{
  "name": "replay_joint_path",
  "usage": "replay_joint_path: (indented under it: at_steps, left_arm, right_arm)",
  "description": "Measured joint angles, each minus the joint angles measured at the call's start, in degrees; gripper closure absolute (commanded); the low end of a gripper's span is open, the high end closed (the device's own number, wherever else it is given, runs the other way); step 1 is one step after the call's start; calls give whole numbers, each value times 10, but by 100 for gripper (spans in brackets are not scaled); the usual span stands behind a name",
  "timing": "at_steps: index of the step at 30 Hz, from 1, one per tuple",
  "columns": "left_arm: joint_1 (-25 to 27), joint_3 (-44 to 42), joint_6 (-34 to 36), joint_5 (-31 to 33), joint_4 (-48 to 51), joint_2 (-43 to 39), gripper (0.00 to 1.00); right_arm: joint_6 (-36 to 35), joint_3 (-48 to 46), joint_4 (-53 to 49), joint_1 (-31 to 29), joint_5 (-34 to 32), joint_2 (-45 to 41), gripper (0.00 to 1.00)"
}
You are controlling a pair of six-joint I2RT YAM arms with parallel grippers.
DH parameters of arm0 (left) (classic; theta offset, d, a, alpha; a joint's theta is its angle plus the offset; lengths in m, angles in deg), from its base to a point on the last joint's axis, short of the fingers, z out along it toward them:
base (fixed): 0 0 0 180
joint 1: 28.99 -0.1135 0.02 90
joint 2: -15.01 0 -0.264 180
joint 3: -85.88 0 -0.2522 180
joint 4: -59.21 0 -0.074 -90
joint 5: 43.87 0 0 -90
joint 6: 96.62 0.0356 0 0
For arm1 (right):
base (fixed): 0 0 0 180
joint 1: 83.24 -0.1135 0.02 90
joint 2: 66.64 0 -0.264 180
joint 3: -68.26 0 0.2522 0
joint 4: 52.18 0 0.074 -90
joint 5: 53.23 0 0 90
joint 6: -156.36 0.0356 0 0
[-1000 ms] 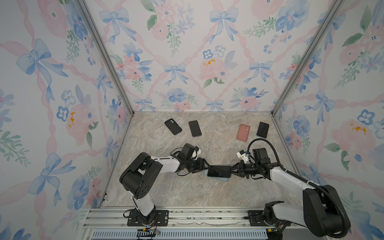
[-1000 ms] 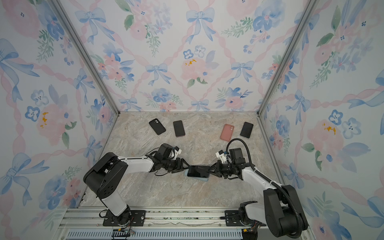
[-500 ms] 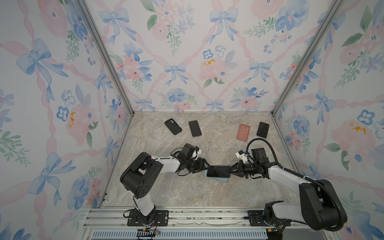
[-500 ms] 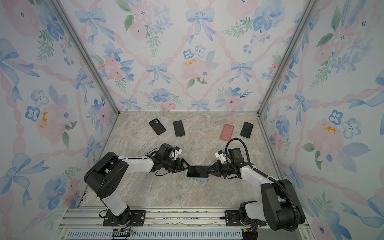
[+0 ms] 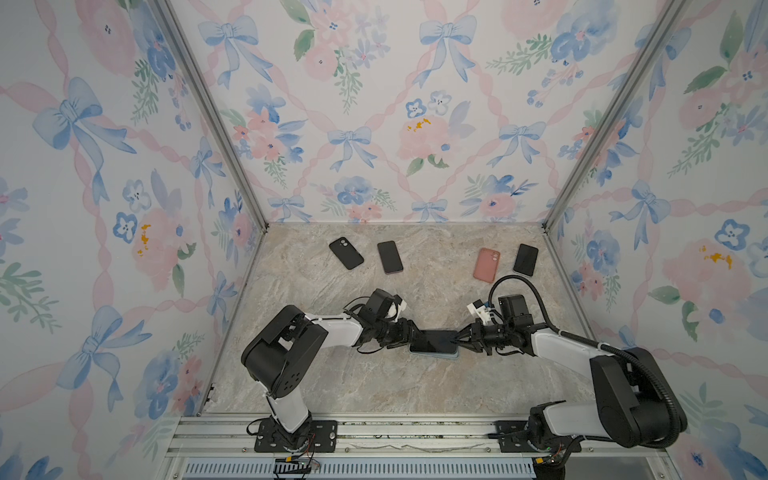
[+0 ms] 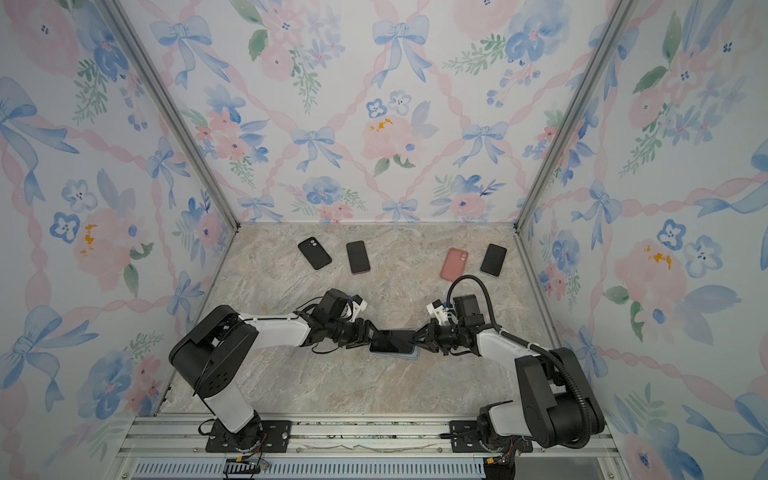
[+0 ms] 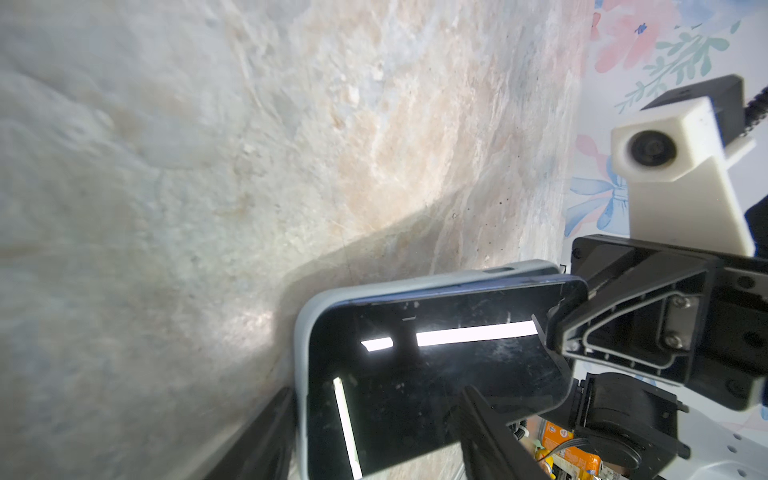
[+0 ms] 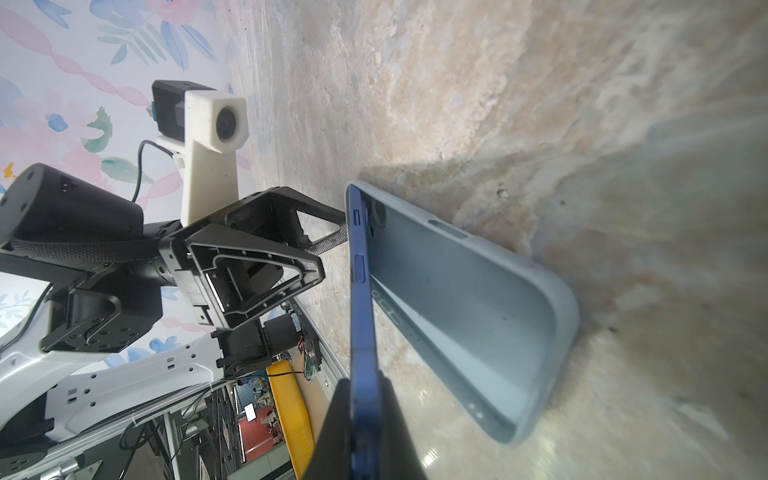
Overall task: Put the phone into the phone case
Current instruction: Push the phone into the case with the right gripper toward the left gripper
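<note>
Phone (image 5: 434, 338) pinched edgewise by right hand (image 5: 458, 340), tilted over phone case (image 5: 436, 355).

Top views bright, even, sharp; wrist views soft at edges (fisheye); glare strips on phone (image 7: 436, 374) screen.

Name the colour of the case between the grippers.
Pale grey-blue case, clearest in the right wrist view.
</note>
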Motion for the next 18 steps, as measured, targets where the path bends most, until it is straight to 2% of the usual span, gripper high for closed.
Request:
replay_joint_path:
  at_steps: [12,18]
  left_arm:
    - [0,0,0,8,3,-2,37]
    - [0,-1,-3,32,12,-12,37]
  right_arm:
    - [-3,4,17,-3,14,31,100]
    - [-2,14,31,-15,14,52,100]
